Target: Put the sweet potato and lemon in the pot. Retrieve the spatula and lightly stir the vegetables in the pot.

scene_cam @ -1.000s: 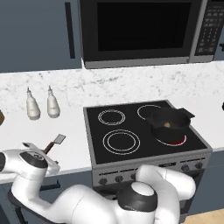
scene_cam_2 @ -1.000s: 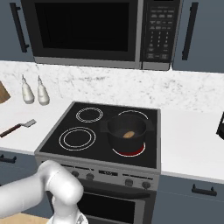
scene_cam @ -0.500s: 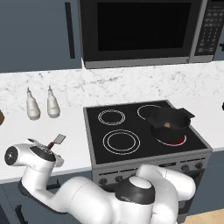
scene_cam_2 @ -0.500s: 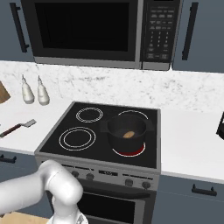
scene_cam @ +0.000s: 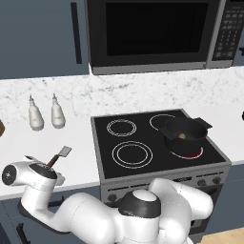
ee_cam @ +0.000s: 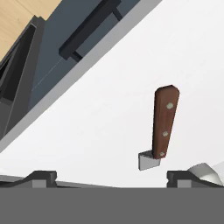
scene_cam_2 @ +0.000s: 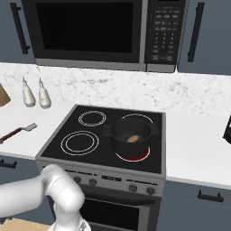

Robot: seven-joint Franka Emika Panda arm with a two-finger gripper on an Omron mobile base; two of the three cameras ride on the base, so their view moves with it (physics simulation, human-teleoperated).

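Nearest us, our tool hangs over the white surface left of the stove, its two fingertips spread wide with nothing between them. Over the last second the arm has swung further out to the left and brought the hand lower towards the surface's front edge, so we judge the reach for the utensil is under way but no grasp is made yet. The spatula lies flat on the surface just ahead of the right fingertip, brown handle pointing away and grey blade nearest the hand; it has not moved. From the left base view the spatula sits just beyond the hand.

Further off, the pot stands on the front right burner, which glows red beneath it. Inside we see the sweet potato resting on the bottom. We cannot make out the lemon; the pot's wall may hide it.
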